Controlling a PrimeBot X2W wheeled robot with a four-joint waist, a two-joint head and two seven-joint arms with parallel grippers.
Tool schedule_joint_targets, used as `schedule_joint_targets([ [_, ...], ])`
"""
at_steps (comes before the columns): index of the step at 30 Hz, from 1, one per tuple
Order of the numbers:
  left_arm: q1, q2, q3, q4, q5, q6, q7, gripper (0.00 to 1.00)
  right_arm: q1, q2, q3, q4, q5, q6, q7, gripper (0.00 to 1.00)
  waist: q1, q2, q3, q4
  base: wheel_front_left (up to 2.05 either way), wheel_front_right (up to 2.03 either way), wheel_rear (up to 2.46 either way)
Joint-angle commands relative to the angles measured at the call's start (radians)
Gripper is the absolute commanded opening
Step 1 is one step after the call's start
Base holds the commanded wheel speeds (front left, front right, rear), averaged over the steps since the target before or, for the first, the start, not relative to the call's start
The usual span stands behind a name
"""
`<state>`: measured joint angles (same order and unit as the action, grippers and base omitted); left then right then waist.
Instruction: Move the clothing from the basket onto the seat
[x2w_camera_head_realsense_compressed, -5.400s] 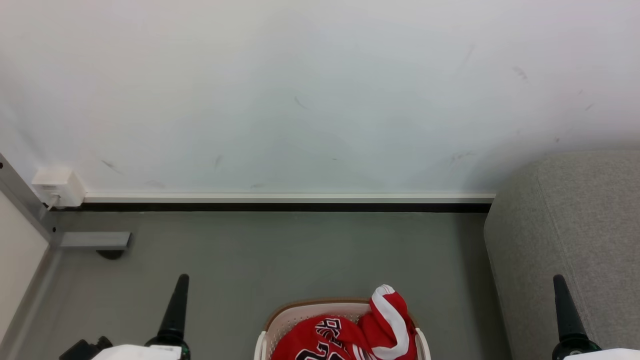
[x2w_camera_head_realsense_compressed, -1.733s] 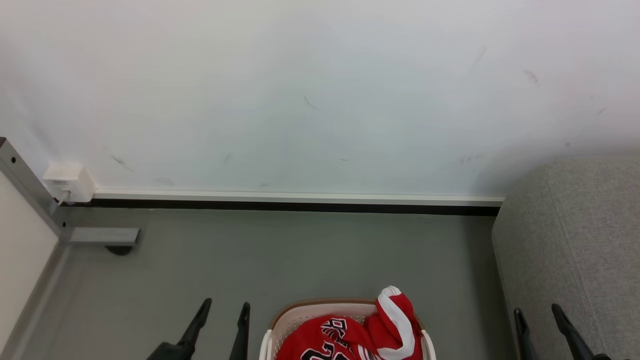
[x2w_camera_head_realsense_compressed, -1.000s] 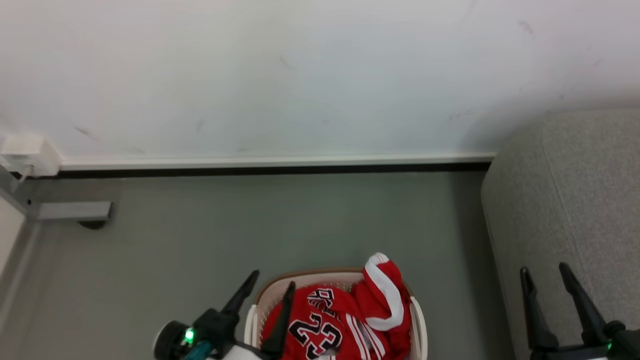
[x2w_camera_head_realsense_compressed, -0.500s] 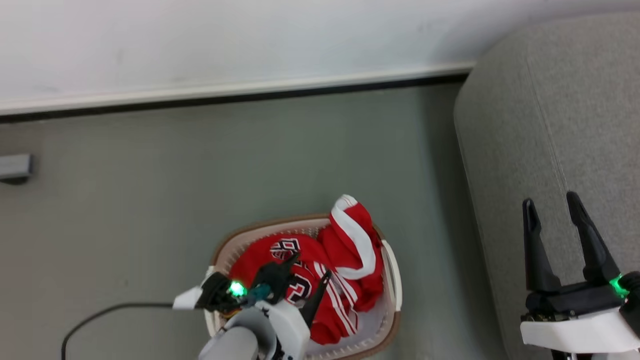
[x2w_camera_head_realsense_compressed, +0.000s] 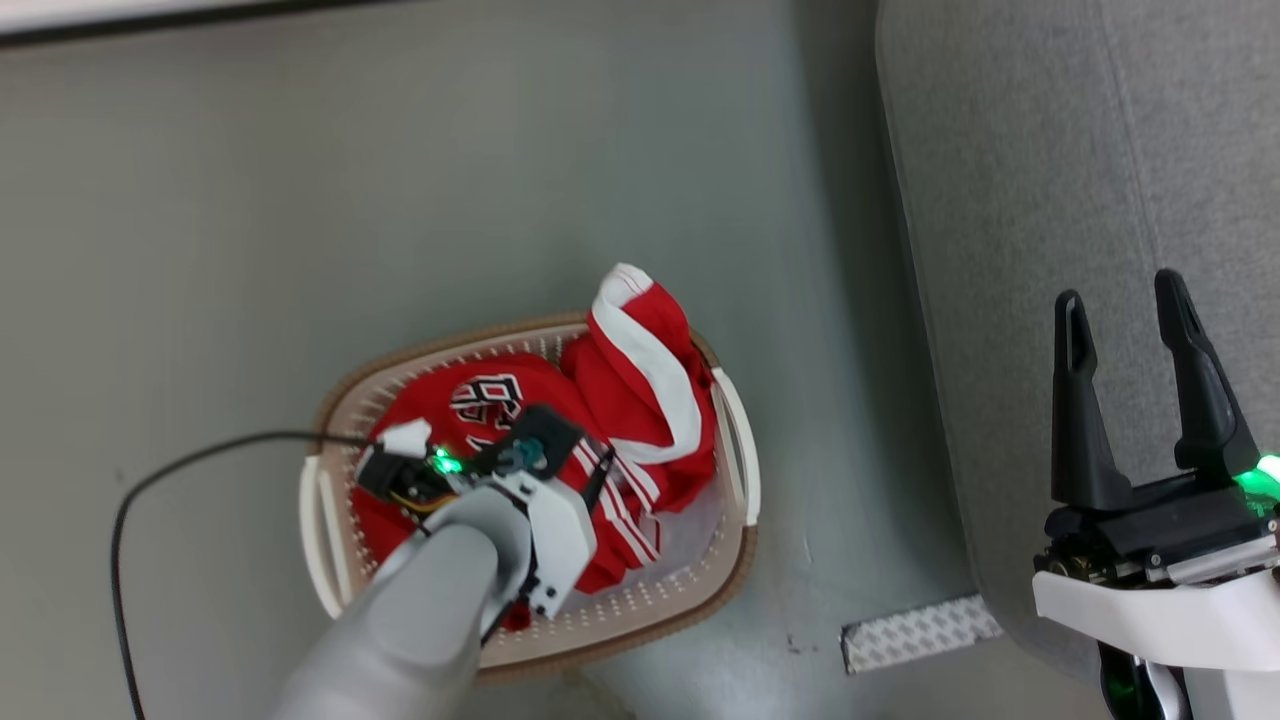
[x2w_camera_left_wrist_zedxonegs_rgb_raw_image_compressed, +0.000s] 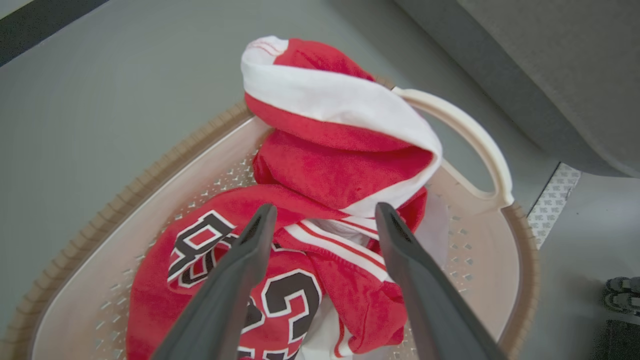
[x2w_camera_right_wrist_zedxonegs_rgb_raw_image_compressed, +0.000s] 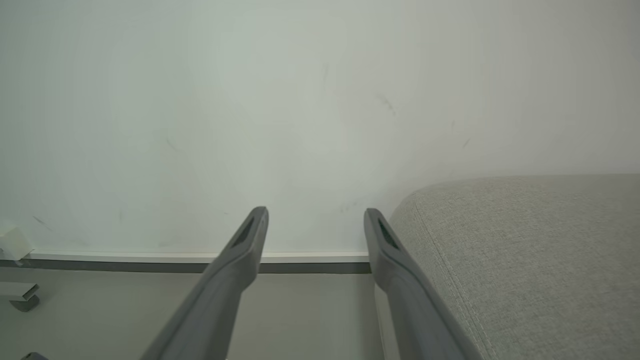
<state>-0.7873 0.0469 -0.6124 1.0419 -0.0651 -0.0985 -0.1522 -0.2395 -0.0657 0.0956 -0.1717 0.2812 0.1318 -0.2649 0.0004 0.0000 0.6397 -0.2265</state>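
The red jersey (x2w_camera_left_wrist_zedxonegs_rgb_raw_image_compressed: 340, 170) has a big black number with white edges that looks like 23, partly hidden, and next to it a black-and-white letter like an R.

Smooth grey floor (x2w_camera_head_realsense_compressed: 400, 150); thin black cable (x2w_camera_head_realsense_compressed: 122, 512) curving across it; pale patterned tape strip (x2w_camera_head_realsense_compressed: 920, 632) stuck flat on it. White wall (x2w_camera_right_wrist_zedxonegs_rgb_raw_image_compressed: 300, 100), faintly scuffed, with white skirting board (x2w_camera_right_wrist_zedxonegs_rgb_raw_image_compressed: 150, 257) and small white box (x2w_camera_right_wrist_zedxonegs_rgb_raw_image_compressed: 11, 241) at its foot.

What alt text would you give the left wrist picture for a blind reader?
The left tool, fingers spread open, points at a crumpled red jersey with white trim in a brown-rimmed white basket on a grey floor. A grey sofa shows at the upper right corner.
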Motion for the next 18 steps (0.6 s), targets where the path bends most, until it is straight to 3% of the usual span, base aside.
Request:
schedule_joint_targets([
  [1,-0.016,0.01,-0.002,0.01,0.011,0.004,0.0,1.0,-0.016,0.002,0.002,-0.008,-0.006,-0.002,0.001,1.0,-0.0004,0.0,0.041,-0.023,0.0,0.0,0.0],
  [10,-0.127,0.028,-0.039,0.108,0.048,0.034,-0.038,1.0,-0.032,0.012,0.002,-0.022,0.011,-0.002,0.001,1.0,-0.0004,0.0,0.093,-0.041,0.0,0.0,0.0],
  [18,-0.195,0.037,-0.087,0.166,0.064,-0.007,-0.039,1.0,-0.046,0.014,0.016,-0.02,0.019,-0.002,0.001,1.0,-0.0004,0.0,0.124,-0.053,0.0,0.0,0.0],
])
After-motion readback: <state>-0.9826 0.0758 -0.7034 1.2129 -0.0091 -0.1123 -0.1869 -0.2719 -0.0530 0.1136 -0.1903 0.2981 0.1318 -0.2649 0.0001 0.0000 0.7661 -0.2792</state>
